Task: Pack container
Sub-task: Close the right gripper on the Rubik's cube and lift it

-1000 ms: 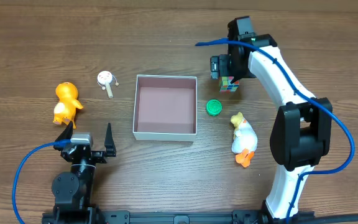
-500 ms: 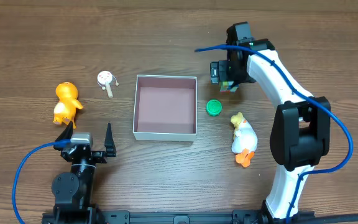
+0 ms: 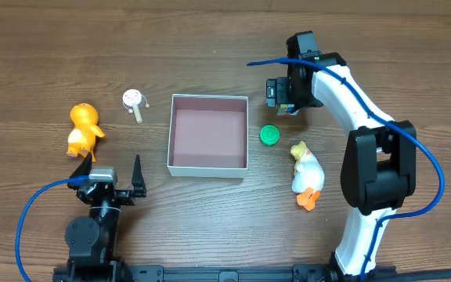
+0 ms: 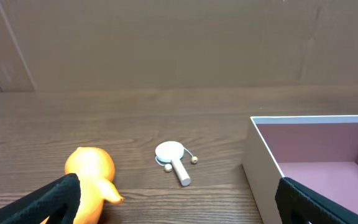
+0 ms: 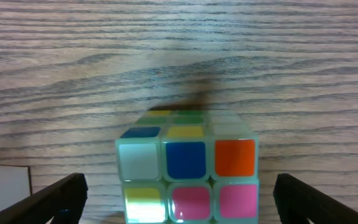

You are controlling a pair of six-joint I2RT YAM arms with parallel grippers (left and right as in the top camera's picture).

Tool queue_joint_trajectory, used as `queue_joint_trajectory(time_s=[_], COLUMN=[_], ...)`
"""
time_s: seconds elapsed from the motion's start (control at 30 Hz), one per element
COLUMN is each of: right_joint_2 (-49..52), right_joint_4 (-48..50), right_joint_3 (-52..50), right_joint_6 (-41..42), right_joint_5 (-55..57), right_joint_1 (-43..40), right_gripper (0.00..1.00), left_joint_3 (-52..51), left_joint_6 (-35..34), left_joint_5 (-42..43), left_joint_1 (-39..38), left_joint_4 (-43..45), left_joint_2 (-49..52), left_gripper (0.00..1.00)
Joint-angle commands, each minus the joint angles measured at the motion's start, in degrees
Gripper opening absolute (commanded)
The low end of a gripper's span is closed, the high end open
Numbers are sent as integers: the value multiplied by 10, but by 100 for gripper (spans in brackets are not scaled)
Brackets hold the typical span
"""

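Note:
The container [image 3: 208,167], a shallow white-walled box with a pink floor, sits mid-table and holds nothing; its far-left corner shows in the left wrist view [image 4: 261,168]. My right gripper [image 3: 285,95] is open and straddles a colourful puzzle cube [image 3: 290,109] right of the container's far corner. In the right wrist view the cube [image 5: 188,162] stands on the wood between my spread fingers [image 5: 179,202], with gaps on both sides. My left gripper [image 3: 114,171] is open and empty near the front left, seen in its wrist view [image 4: 179,202].
An orange duck [image 3: 83,129] [image 4: 92,174] and a small white paddle toy [image 3: 134,100] [image 4: 173,155] lie left of the container. A green cap [image 3: 269,135] and a white duck [image 3: 306,174] lie to its right. A white container corner [image 5: 2,186] shows in the right wrist view.
My right gripper has shifted a little toward the front and now covers most of the puzzle cube from above. The left arm and the toys have not moved.

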Motion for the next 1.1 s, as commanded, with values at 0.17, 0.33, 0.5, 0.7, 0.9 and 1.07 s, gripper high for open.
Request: queue_joint_trajectory(time_s=[0.17, 0.33, 0.5, 0.7, 0.9, 1.07], right_joint_2=[1, 1, 1, 1, 1, 0], right_joint_4=[4, 6, 15, 26, 26, 30], right_joint_3=[-17, -17, -17, -17, -17, -16], right_joint_6=[-13, -13, -12, -10, -10, -10], right_joint_5=[21, 21, 21, 21, 21, 21], right_joint_1=[-2, -2, -2, -2, -2, -2], right_gripper=[99, 83, 81, 67, 59, 58], left_joint_3=[-2, -2, -2, -2, -2, -2], left_joint_6=[5, 5, 5, 5, 5, 5], left_joint_5=[-2, -2, -2, -2, -2, -2], left_joint_1=[3, 3, 3, 3, 3, 3], left_joint_4=[0, 0, 0, 0, 0, 0], left_joint_2=[-5, -5, -5, -5, -5, -5], left_gripper=[100, 100, 100, 100, 100, 100])
